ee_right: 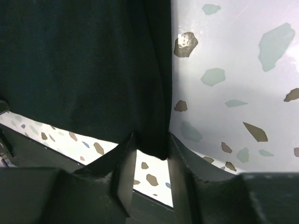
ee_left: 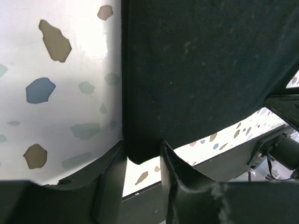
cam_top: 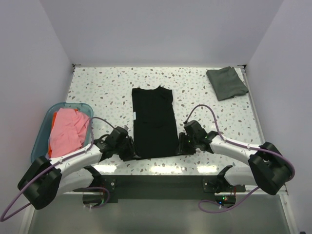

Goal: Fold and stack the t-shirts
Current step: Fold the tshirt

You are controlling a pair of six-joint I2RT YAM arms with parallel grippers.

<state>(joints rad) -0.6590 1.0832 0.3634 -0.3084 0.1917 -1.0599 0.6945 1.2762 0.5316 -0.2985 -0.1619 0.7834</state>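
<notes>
A black t-shirt [cam_top: 153, 122], folded into a long narrow strip, lies flat in the middle of the table with its collar at the far end. My left gripper [cam_top: 130, 151] is closing on its near left corner, as the left wrist view [ee_left: 142, 158] shows. My right gripper [cam_top: 181, 146] is closing on its near right corner, seen in the right wrist view [ee_right: 152, 149]. The black cloth fills part of both wrist views [ee_left: 201, 70] [ee_right: 84, 70]. A folded dark grey-green t-shirt [cam_top: 226, 83] lies at the far right. A pink t-shirt [cam_top: 66, 131] and an orange-red one [cam_top: 57, 116] lie in the tub.
A translucent teal plastic tub [cam_top: 41, 131] stands at the left edge of the speckled table [cam_top: 204, 97]. White walls close in the table at the back and sides. The table's near edge runs just behind both grippers.
</notes>
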